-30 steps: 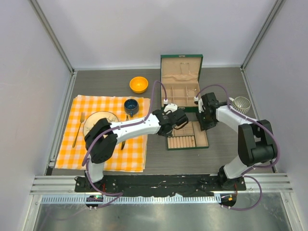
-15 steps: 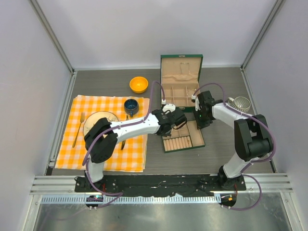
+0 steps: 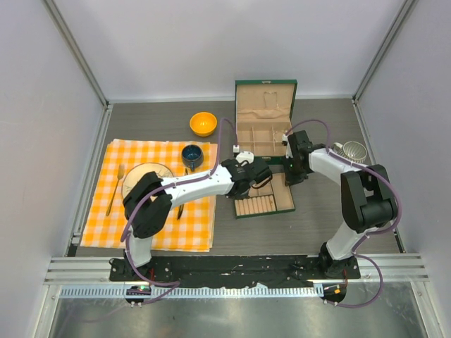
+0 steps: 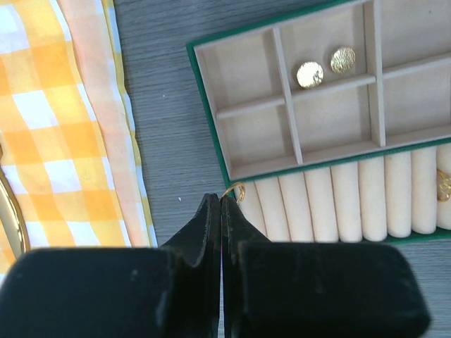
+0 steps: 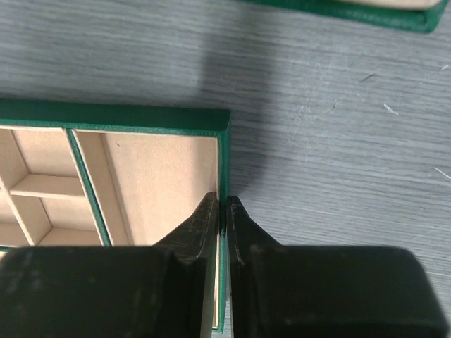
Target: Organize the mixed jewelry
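Note:
A loose green compartment tray (image 3: 282, 205) with beige ring rolls lies mid-table. My left gripper (image 3: 261, 177) is shut on a small gold ring (image 4: 235, 191), held at its tips (image 4: 222, 201) over the left end of the ring rolls (image 4: 338, 197). Two round gold pieces (image 4: 310, 74) lie in a tray compartment. Another gold piece (image 4: 444, 184) sits on the rolls at the right edge. My right gripper (image 3: 292, 171) is shut on the tray's right wall (image 5: 223, 155), one finger inside and one outside (image 5: 222, 205). The silvery hoop bracelet lies in the open jewelry box.
An open green jewelry box (image 3: 265, 105) stands just behind the tray. A metal mesh cup (image 3: 354, 151) sits at the right. An orange checked cloth (image 3: 162, 218) on the left bears a plate (image 3: 144, 179), blue cup (image 3: 192, 155) and fork (image 3: 116, 186). An orange bowl (image 3: 203, 123) sits behind it.
The loose tray has slid left and slightly back, held by my right gripper. My left gripper has stayed nearly still with the ring.

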Tool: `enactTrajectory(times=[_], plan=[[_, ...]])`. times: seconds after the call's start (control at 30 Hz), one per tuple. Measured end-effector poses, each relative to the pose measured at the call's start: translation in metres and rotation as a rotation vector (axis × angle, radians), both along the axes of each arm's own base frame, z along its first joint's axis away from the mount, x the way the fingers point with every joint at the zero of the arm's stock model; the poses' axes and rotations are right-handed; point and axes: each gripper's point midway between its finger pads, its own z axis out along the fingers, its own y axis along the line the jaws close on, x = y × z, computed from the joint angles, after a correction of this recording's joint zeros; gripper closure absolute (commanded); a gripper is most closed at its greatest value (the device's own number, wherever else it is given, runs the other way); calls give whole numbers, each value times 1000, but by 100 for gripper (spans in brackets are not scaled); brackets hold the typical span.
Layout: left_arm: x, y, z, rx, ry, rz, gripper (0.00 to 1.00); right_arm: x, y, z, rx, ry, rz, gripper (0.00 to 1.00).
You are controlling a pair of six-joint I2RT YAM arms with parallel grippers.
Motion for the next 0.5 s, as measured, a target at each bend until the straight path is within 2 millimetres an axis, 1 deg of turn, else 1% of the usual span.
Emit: enactTrajectory(times=[0.23, 0.5], plan=[[2, 4, 0, 4, 4, 21, 100, 12, 8, 3, 33, -19, -56, 99], [6, 8, 1, 20, -19, 31, 100, 15, 13, 4, 63, -23, -84, 99]])
